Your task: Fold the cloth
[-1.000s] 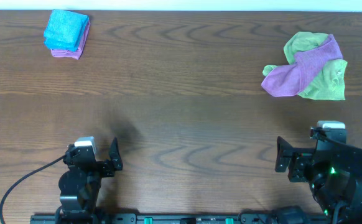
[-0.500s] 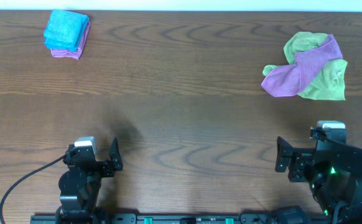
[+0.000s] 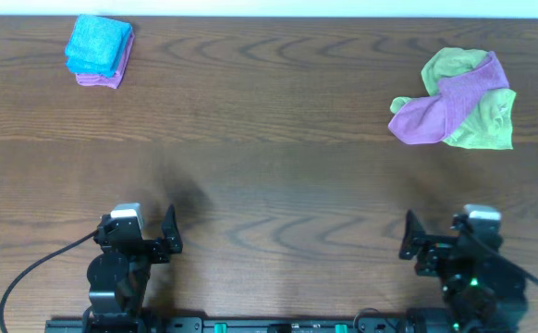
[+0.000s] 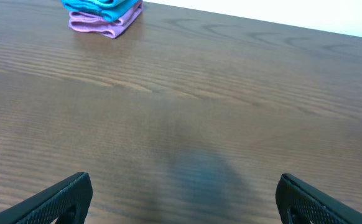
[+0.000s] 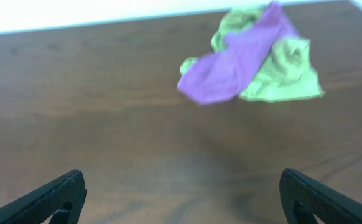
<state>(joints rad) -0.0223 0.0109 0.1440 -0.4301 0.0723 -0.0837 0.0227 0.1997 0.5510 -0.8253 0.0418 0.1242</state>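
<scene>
Both jaws are gaping wide, empty; left gripper [image 4: 184,180] is facing the cloth [image 4: 97,5]; right gripper [image 5: 182,174] is seeing only a purple-green heap [image 5: 249,59]; wood table [image 3: 269,157] is meeting white wall [image 5: 75,15].

Even, bright lighting; soft shadow on table [image 4: 193,168]; right wrist view blurred, overhead sharp.

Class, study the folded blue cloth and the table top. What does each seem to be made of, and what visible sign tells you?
Blue cloth: soft, fuzzy fabric, likely microfibre or terry; matte nap, rounded folded edges.
Table: dark brown wood-grain surface, possibly laminate or veneer; wavy grain lines, faint sheen.
</scene>
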